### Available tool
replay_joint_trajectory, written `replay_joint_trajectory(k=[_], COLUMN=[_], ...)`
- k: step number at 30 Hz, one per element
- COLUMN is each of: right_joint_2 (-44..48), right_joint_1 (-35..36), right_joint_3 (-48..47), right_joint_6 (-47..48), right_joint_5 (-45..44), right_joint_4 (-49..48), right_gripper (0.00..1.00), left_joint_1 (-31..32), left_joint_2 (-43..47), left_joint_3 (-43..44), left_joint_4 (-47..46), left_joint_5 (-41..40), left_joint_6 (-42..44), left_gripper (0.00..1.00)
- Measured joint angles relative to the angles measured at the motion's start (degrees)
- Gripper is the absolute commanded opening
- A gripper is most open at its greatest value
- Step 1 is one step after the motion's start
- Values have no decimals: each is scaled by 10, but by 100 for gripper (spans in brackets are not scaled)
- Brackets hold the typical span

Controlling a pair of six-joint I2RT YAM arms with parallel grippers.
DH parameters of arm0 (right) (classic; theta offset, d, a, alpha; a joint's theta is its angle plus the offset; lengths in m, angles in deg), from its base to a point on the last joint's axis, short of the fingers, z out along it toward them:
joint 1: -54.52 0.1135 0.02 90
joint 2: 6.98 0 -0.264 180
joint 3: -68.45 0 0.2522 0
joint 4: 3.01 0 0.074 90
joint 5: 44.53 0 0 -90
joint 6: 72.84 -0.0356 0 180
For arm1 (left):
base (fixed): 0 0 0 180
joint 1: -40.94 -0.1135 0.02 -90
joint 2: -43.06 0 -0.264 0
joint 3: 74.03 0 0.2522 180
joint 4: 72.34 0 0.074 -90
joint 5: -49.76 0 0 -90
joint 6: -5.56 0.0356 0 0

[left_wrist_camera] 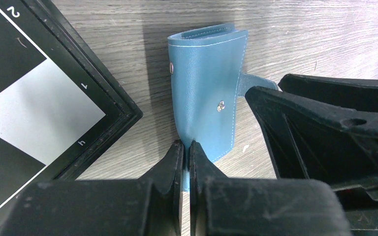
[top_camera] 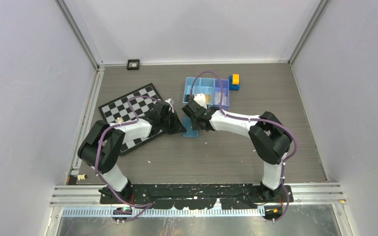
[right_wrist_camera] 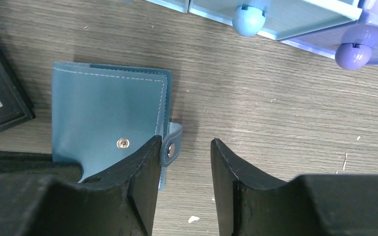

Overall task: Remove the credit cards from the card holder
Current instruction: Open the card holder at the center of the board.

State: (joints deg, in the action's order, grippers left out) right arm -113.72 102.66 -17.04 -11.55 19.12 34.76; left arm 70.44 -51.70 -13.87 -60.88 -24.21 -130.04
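The blue card holder (top_camera: 191, 130) lies folded on the wooden table between the two arms. My left gripper (left_wrist_camera: 187, 145) is shut on its near corner, and the holder (left_wrist_camera: 204, 93) rises slightly from that pinch. Its snap stud shows on the face, and the strap tab (right_wrist_camera: 171, 149) hangs unfastened. My right gripper (right_wrist_camera: 184, 143) is open beside the holder (right_wrist_camera: 106, 110); the strap tab rests against the inner side of its left finger, and bare table lies between the fingers. No credit cards show; they are hidden.
A black-and-white chessboard (top_camera: 128, 110) lies just left of the holder, its corner (left_wrist_camera: 123, 115) close to my left gripper. A blue three-compartment tray (top_camera: 189, 88) stands behind the right gripper, with a yellow-and-blue block (top_camera: 234, 81) to its right. A small black object (top_camera: 133, 64) sits at the back wall.
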Motion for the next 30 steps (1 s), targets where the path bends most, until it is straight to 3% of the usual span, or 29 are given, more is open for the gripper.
replay_joint_trajectory(k=[3, 7, 11, 14, 17, 22, 30], right_joint_2=[-12, -14, -7, 22, 66, 125, 150], right_joint_1=[-2, -5, -6, -9, -9, -9, -11], right_joint_3=[-14, -19, -10, 16, 53, 89, 117], right_joint_6=[-2, -6, -7, -8, -12, -18, -25], right_joint_5=[-11, -10, 6, 26, 42, 61, 89], right_joint_4=[14, 20, 10, -10, -35, -72, -112], right_gripper=[20, 1, 1, 0, 0, 1, 0], left_joint_1=[0, 0, 0, 0, 0, 4, 61], left_joint_2=[0, 0, 0, 6, 27, 63, 64], left_joint_3=[0, 0, 0, 0, 0, 1, 33], left_joint_4=[0, 0, 1, 14, 38, 66, 112], left_joint_5=[0, 0, 0, -8, -25, -54, -104], left_joint_6=[0, 0, 1, 9, 21, 44, 89], left_gripper=[0, 0, 11, 34, 48, 61, 70])
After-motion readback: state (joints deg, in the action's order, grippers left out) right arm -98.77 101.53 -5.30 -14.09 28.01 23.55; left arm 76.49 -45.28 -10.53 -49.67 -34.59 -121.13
